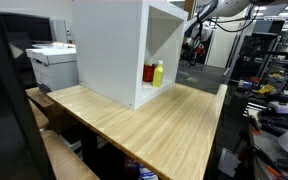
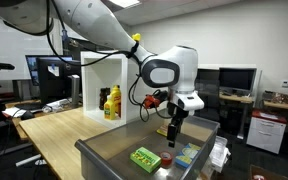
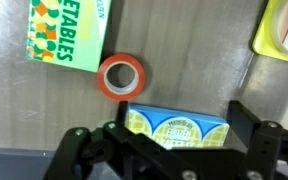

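Pincer (image 3: 172, 128): open. In the wrist view the two jaws stand wide apart, one on each side of a blue and yellow carton (image 3: 174, 128). Neither jaw touches the carton. In an exterior view the pincer (image 2: 174, 132) hangs pointing straight down, directly above the carton (image 2: 182, 156).

Carton: lies flat on the floor of a metal tray (image 2: 104, 150). Its printed face is up and nothing holds it. The brushed metal floor of the tray (image 3: 199, 60) shows bare on the far side of the carton.

Red tape roll (image 3: 121, 77): lies flat on the tray floor just beside one far corner of the carton. A narrow gap appears to separate the two.

Green and white box (image 3: 69, 35): lies flat, farther from the carton than the tape roll and on the same side. It is cut off by the frame edge. The same box (image 2: 145, 158) shows in an exterior view, near the carton and apart from it.

Yellow packet (image 3: 284, 25): lies beyond the carton on the same side as the tape roll. Only a corner is in view.

White cabinet (image 2: 104, 72): stands on the wooden surface (image 1: 154, 120), well apart from the carton. A yellow bottle (image 1: 158, 73) stands upright in its open compartment.

Printer (image 1: 52, 65): stands beyond the cabinet (image 1: 109, 50), well apart from the carton.
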Robot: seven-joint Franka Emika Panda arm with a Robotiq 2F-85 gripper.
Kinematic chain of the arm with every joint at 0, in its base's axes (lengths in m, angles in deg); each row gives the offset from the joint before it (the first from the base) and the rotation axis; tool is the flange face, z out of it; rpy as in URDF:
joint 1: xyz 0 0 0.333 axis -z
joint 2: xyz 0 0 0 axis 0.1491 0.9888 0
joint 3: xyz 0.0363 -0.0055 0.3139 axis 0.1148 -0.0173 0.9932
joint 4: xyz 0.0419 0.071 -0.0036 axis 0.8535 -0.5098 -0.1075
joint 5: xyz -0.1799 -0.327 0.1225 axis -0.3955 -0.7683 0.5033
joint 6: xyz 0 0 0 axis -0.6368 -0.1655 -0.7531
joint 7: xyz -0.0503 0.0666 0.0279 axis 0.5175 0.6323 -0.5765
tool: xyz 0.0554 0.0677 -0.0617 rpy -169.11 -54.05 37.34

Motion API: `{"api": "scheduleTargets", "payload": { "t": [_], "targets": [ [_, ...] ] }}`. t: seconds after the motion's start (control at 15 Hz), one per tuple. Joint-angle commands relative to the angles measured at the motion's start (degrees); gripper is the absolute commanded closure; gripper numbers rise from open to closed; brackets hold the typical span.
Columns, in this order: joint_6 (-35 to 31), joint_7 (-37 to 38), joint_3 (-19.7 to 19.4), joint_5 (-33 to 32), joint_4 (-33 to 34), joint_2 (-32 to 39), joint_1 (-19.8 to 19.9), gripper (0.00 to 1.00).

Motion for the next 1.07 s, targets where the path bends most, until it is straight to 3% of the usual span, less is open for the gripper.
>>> {"api": "scheduleTargets", "payload": {
  "t": [0.0,0.27,1.0],
  "targets": [
    [-0.27,1.55,-1.56,-3.27,-5.95,-3.38,-1.73,0.0],
    [-0.05,1.43,-2.56,-5.27,-8.31,-3.02,-2.39,0.0],
    [-1.03,-3.64,-0.77,-5.94,-9.81,-2.59,-2.34,0.0]
  ]
}}
